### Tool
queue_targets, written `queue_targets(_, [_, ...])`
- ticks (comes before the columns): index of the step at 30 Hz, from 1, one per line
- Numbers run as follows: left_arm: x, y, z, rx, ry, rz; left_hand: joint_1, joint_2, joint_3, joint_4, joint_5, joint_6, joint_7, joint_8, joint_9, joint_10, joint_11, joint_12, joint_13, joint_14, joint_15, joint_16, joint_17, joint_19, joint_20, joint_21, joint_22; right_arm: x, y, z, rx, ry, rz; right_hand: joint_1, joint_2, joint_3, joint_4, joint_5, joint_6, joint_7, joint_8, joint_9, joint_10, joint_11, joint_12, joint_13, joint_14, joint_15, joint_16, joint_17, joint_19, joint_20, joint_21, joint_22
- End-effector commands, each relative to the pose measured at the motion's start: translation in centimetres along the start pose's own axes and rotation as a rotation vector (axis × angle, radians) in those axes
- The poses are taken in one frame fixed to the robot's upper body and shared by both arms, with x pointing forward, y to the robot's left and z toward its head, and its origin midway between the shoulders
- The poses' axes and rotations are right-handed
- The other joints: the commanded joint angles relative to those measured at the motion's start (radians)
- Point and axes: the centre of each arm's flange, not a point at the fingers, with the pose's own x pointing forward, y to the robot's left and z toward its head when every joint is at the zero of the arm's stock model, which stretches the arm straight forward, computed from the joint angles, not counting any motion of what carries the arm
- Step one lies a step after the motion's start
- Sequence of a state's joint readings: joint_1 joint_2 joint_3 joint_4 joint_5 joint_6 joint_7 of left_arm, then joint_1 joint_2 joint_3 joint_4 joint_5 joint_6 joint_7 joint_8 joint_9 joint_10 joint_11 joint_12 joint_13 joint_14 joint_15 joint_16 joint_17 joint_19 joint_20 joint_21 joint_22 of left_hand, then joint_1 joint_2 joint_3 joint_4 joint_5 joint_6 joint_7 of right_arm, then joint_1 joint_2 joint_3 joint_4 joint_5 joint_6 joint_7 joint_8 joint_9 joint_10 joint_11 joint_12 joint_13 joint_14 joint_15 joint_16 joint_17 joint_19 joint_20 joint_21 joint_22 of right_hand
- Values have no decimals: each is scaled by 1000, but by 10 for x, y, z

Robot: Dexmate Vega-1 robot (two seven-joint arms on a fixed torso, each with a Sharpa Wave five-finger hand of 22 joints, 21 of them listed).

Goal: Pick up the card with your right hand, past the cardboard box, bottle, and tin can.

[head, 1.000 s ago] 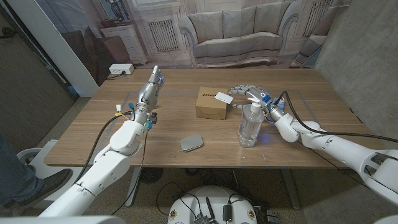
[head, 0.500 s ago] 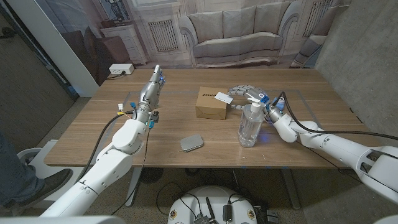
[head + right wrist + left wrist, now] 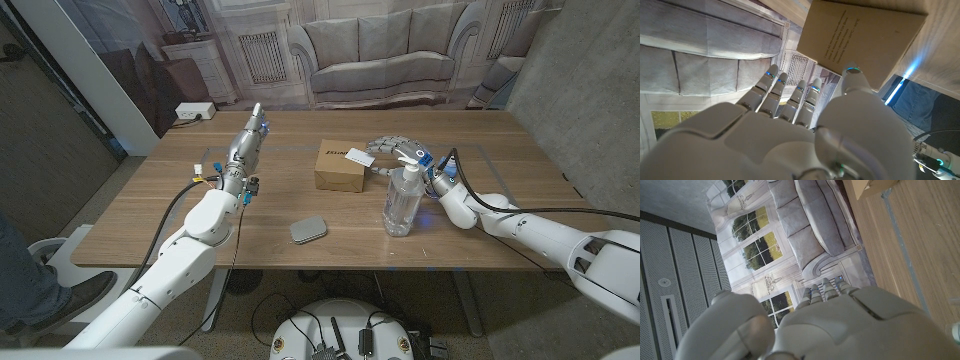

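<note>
A white card (image 3: 358, 155) lies on top of the cardboard box (image 3: 339, 167) at the table's middle. My right hand (image 3: 393, 147) hovers just right of the box, fingers stretched toward the card and apart, holding nothing. In the right wrist view the right hand (image 3: 790, 130) points at the box (image 3: 860, 42) from close by. A clear pump bottle (image 3: 402, 198) stands in front of the right wrist. The flat tin can (image 3: 309, 229) lies nearer the front edge. My left hand (image 3: 249, 138) is raised at the far left of the table with its fingers straight and holds nothing.
Taped lines mark the wooden table (image 3: 500, 225) near both hands. Behind the table hangs a backdrop printed with a sofa (image 3: 385, 55). A white power strip (image 3: 193, 111) lies on the table at the back left. The left wrist view catches a corner of the box (image 3: 865, 187).
The left arm has drifted slightly to the right. The right hand has barely moved and stays beside the box.
</note>
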State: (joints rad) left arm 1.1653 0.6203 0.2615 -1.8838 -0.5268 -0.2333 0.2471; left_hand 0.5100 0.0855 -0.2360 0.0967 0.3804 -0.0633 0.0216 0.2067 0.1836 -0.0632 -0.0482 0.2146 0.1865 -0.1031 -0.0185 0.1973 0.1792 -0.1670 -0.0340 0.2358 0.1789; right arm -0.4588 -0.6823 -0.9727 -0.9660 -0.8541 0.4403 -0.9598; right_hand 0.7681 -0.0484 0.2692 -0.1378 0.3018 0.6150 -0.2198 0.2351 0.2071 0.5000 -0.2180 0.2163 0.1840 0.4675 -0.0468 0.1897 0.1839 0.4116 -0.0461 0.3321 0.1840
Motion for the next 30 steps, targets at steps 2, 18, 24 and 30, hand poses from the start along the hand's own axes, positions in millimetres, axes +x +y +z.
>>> queue_targets(2, [2,-3,1,5,1,-6,2,5,-10,1,6,5,1,-3,3,4,0,-3,3,-1,1,-5,3,-11,-54,-5,5,1,5,-2,-35,-2,-5,12,5,0,3,2,25,-3,10,5,19,4,8,6,9,-152,7,4,10,-103,-5,3])
queue_targets(18, [3,-2,2,9,4,-4,3,6,-13,1,6,6,1,-4,3,5,0,-4,3,-1,2,-6,3,-10,-53,-7,5,4,12,-2,-57,-1,-6,34,30,-1,8,-2,88,-3,24,6,51,3,16,6,28,-151,8,5,18,-107,-13,5])
queue_targets(24, [3,-1,-2,2,9,-2,3,7,-14,1,6,5,0,-4,3,5,-1,-4,3,-2,1,-6,3,-11,-53,-8,5,3,10,-1,-56,-3,-9,43,35,-6,9,-7,129,-4,37,11,60,3,16,6,37,-152,8,4,28,-108,-14,6])
queue_targets(30, [5,-2,-6,-4,14,-6,4,7,-14,2,6,6,0,-4,3,5,-1,-4,3,-1,1,-6,4,-11,-53,-9,5,2,11,-1,-55,-3,-13,52,44,-6,10,-9,161,-3,49,17,65,3,15,6,42,-153,8,5,31,-110,-17,7])
